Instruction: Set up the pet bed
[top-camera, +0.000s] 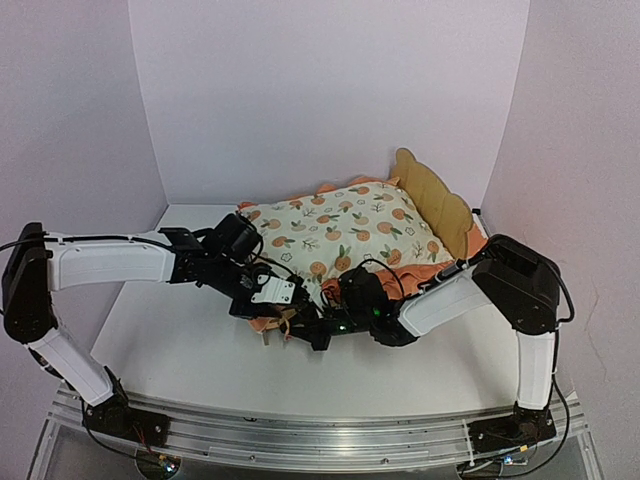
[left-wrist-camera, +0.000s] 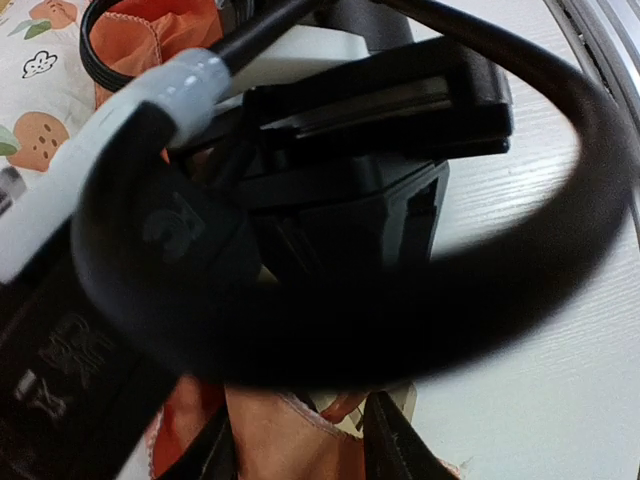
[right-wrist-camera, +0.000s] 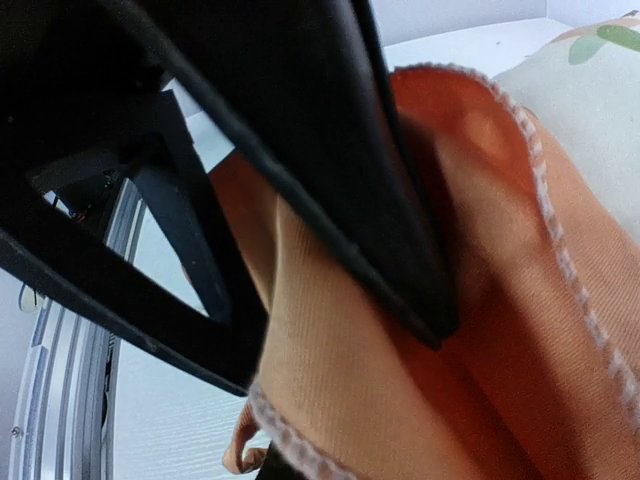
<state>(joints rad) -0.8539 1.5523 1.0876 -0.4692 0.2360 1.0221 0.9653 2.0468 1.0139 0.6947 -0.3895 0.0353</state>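
Orange ruffle (right-wrist-camera: 420, 400) shows pinched in right gripper (right-wrist-camera: 345, 360) only on wrist view; left gripper (left-wrist-camera: 300, 445) parted.

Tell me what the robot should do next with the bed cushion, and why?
Probably lift the left gripper away: its fingers look parted around the orange frill, while the right gripper pinches that frill at the near edge of the cushion.

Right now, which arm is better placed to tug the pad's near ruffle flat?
Right, probably. The right fingers are shut on the orange ruffle, a ready grip. The left fingers stand apart with ruffle between them, so that arm would need to close first.
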